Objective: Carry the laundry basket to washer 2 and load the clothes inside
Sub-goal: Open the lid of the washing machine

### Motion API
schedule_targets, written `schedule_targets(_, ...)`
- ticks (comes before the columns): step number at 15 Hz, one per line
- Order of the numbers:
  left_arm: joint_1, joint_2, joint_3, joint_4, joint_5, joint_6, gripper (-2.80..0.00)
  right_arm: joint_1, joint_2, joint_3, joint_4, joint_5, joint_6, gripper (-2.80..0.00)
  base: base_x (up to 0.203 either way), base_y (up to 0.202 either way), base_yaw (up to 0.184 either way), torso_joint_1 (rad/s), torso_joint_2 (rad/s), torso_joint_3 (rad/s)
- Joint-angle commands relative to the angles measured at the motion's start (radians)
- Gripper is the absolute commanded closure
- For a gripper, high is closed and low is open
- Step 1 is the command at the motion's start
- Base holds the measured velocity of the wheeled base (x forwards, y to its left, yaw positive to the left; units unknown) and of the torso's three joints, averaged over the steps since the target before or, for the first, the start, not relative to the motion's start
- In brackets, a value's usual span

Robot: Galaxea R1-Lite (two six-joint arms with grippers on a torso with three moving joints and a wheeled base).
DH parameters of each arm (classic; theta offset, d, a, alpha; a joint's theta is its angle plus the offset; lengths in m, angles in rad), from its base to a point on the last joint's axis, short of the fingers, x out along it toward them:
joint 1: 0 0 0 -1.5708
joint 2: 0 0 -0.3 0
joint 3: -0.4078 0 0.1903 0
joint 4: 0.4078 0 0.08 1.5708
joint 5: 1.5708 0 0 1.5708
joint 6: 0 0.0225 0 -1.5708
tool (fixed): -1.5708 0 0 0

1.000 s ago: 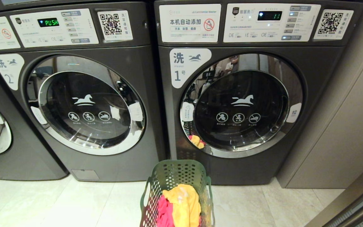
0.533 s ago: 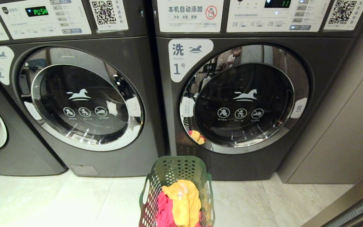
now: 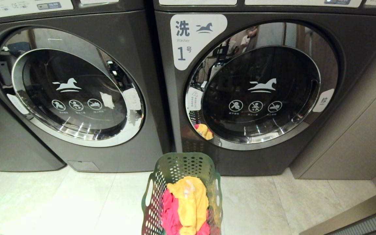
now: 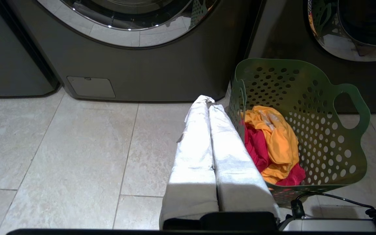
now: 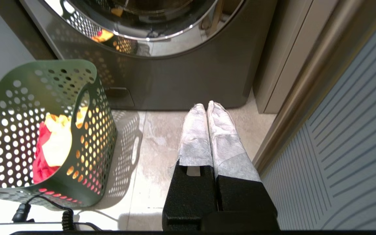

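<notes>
The basket (image 3: 181, 192), filled with clothes (image 3: 188, 202), is set on the floor (image 3: 60, 202) before washer 1 (image 3: 259, 91). Left gripper (image 4: 207, 102) and right gripper (image 5: 207, 106) are pressed together, empty.

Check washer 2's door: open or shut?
Shut. Washer 2's door sits flush in its chrome ring, no gap visible. The basket stands on the floor in front of washer 1, clothes inside.

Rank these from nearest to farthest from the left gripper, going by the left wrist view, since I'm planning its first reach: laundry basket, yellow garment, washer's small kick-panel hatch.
From the left gripper:
1. Laundry basket, near wall right beside the fingertips.
2. Yellow garment, inside the basket.
3. Kick-panel hatch, low on the washer, across the floor.
</notes>
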Motion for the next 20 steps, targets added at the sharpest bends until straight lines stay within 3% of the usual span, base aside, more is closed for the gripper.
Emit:
schedule_targets(1, 0.000, 0.000, 0.000, 0.000, 0.000, 0.000, 0.00, 0.000, 0.000, 0.000, 0.000, 0.000, -0.001, 0.00, 0.000, 0.000, 0.000, 0.007, 0.00, -0.195)
schedule_targets(7, 0.000, 0.000, 0.000, 0.000, 0.000, 0.007, 0.00, 0.000, 0.000, 0.000, 0.000, 0.001, -0.001, 0.00, 0.000, 0.000, 0.000, 0.006, 0.00, -0.168)
schedule_targets(11, 0.000, 0.000, 0.003, -0.003, -0.017, 0.110, 0.00, 0.000, 0.000, 0.000, 0.000, 0.000, -0.001, 0.00, 0.000, 0.000, 0.000, 0.003, 0.00, -0.009)
schedule_targets(13, 0.000, 0.000, -0.001, -0.051, -0.018, 0.111, 0.00, 0.000, 0.000, 0.000, 0.000, 0.000, -0.001, 0.00, 0.000, 0.000, 0.000, 0.000, 0.00, 0.000)
schedule_targets(17, 0.000, 0.034, -0.206, 0.027, -0.068, 0.124, 0.00, 0.000, 0.000, 0.000, 0.000, 0.000, -0.001, 0.00, 0.000, 0.000, 0.000, 0.000, 0.00, 0.000)
schedule_targets(20, -0.005, 0.296, -0.404, 0.077, -0.094, 0.083, 0.00, 0.000, 0.000, 0.000, 0.000, 0.000, -0.001, 0.00, 0.000, 0.000, 0.000, 0.000, 0.00, 0.000)
